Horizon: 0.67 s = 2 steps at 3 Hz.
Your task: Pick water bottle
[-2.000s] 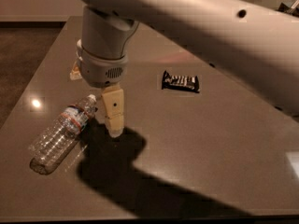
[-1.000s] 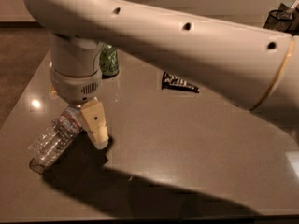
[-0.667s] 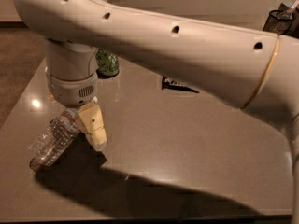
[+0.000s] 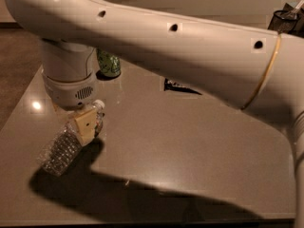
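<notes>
The arm (image 4: 190, 46) reaches in from the right edge as a thick, smooth cream tube. It has a row of small dark holes along it and a thin gold ring near the right, and it fills the top of the view. At the far left it turns down into a round wrist housing (image 4: 71, 82) with a dotted grille on its face, pointing down at the table (image 4: 199, 146).

Below the housing the gripper (image 4: 85, 128) shows as a flat tan piece (two small marks on its face) set against the upper half of the water bottle (image 4: 58, 150). Whether it has hold of the bottle cannot be told.

The bottle is clear, ribbed plastic, lying on its side at the table's left, with its white cap pointing far and right and its base toward the near left. The tabletop is smooth, grey and glossy, and it carries the arm's dark shadow. Farther back a green can (image 4: 109, 63) stands upright, and to its right lies a flat dark packet (image 4: 179, 86).
</notes>
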{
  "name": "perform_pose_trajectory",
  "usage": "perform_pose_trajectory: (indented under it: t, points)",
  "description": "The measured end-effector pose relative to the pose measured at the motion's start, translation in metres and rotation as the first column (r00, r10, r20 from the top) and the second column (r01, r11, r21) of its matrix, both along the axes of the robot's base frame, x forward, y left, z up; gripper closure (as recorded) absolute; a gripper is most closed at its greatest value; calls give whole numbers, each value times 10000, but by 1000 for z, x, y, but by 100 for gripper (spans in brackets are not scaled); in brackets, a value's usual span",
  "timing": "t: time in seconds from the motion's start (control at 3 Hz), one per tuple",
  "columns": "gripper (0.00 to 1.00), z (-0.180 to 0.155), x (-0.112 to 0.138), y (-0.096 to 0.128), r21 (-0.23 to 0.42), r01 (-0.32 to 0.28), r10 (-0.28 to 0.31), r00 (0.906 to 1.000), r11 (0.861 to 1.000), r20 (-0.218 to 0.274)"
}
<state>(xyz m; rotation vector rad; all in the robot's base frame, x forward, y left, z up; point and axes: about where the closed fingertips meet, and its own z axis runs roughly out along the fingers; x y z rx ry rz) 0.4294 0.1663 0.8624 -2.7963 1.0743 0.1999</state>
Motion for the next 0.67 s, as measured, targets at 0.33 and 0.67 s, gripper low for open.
perform_pose_trajectory:
  t: [0.33, 0.67]
  points:
    - [69, 6, 0, -6, 37, 36, -36, 10000, 10000, -31]
    - [93, 20, 7, -17, 307, 206, -202, 9997, 9993, -131]
